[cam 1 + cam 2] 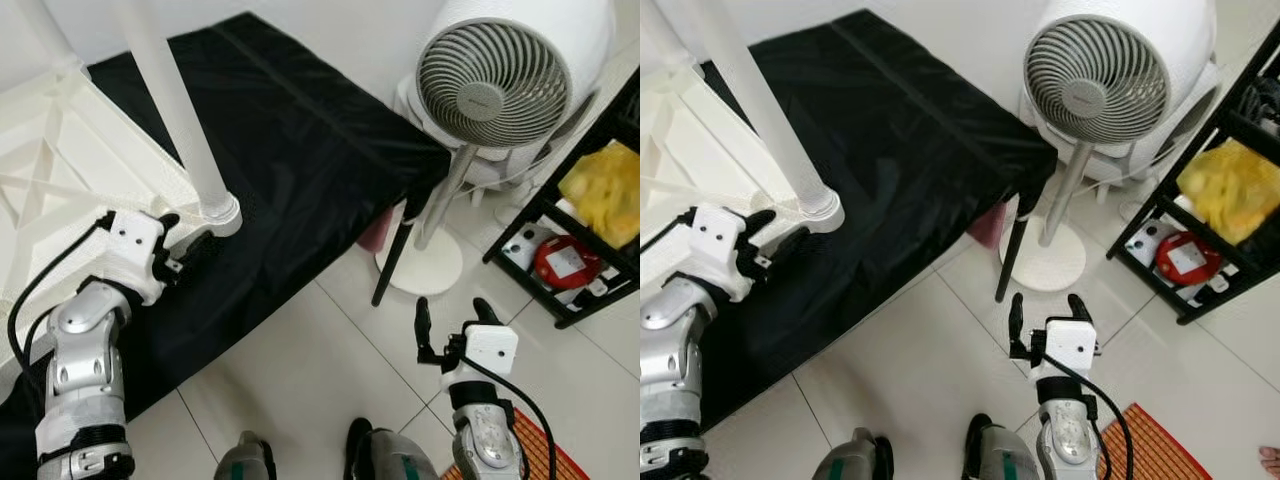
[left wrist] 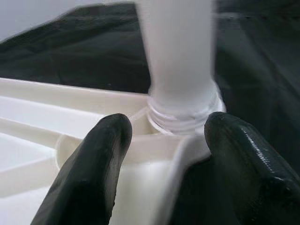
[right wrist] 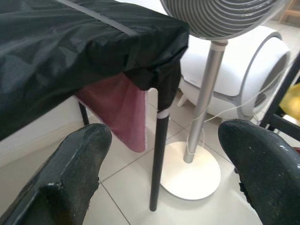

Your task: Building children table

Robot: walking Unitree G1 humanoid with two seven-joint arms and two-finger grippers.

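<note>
A white plastic children's table top (image 1: 40,170) lies upside down on a black-covered table (image 1: 300,140). One white leg (image 1: 175,100) stands screwed into its corner socket (image 1: 218,212), threads showing at its base (image 2: 180,119). My left gripper (image 1: 178,240) is open right beside that corner, its fingers (image 2: 93,164) straddling the corner of the top below the leg. My right gripper (image 1: 452,318) is open and holds nothing, hanging low over the tiled floor.
A white standing fan (image 1: 490,85) stands on the floor right of the table, by the table's black leg (image 1: 388,262). A black shelf (image 1: 590,210) with a yellow bag and a red item stands at far right. A striped mat (image 1: 535,450) lies near my feet.
</note>
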